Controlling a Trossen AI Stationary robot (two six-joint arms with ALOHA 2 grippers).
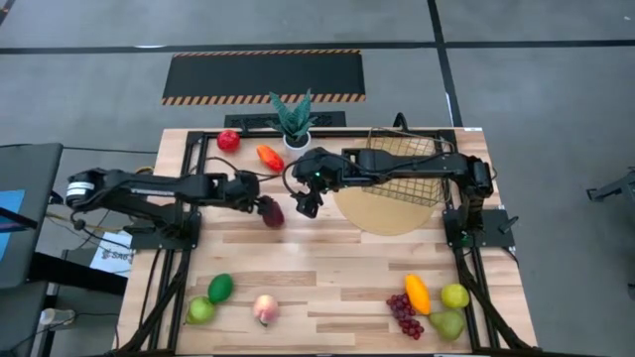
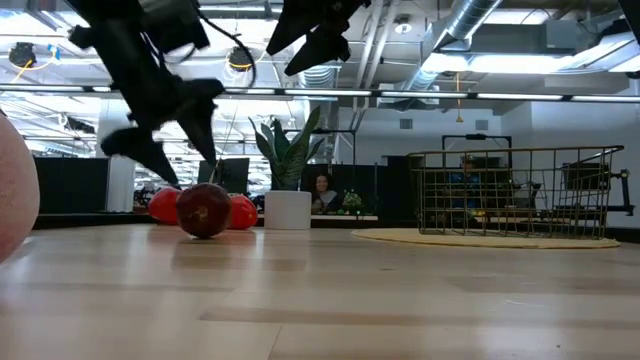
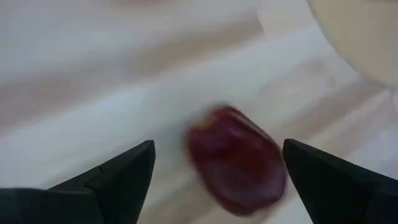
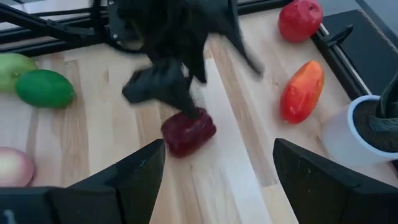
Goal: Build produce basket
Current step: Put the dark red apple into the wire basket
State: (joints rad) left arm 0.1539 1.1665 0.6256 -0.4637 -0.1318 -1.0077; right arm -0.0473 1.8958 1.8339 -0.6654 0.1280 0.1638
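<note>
Left hand (image 1: 260, 203) is low over the bench (image 1: 317, 288), fingers spread, with a dark red fruit (image 1: 272, 211) sitting on the wood right at its fingertips. In the left wrist view the fruit (image 3: 236, 160) lies between the two fingers and a little ahead of them, nothing pinched — both fingers (image 3: 118, 174) stand clear of it. From bench height the fruit (image 2: 203, 210) rests on the surface with the fingertips just above and behind it.

Right hand (image 1: 308, 203) hovers just beside the left one, higher up, fingers also spread and empty; its wrist view looks down on the same fruit (image 4: 188, 132).

Basket (image 1: 402, 167) is beyond the right hand, on a round mat (image 1: 387, 213), well apart from the fruit. I can see nothing inside it.

Other produce: red apple (image 1: 228, 140) and pepper (image 1: 269, 156) behind the left hand near a potted plant (image 1: 294, 119); avocado (image 1: 220, 288), green apple (image 1: 201, 309) and peach (image 1: 264, 309) along the near edge; grapes (image 1: 404, 312), mango (image 1: 418, 294) and pear (image 1: 446, 323) at the other near corner.

Risks, as I judge them:
- Fruit sits off-centre toward one finger — closing now could knock it rolling instead of gripping.
- It looks round and smooth; a shallow pinch may squirt it out.
- The two hands are close together; a lift or swing toward the basket could bump them.
</note>
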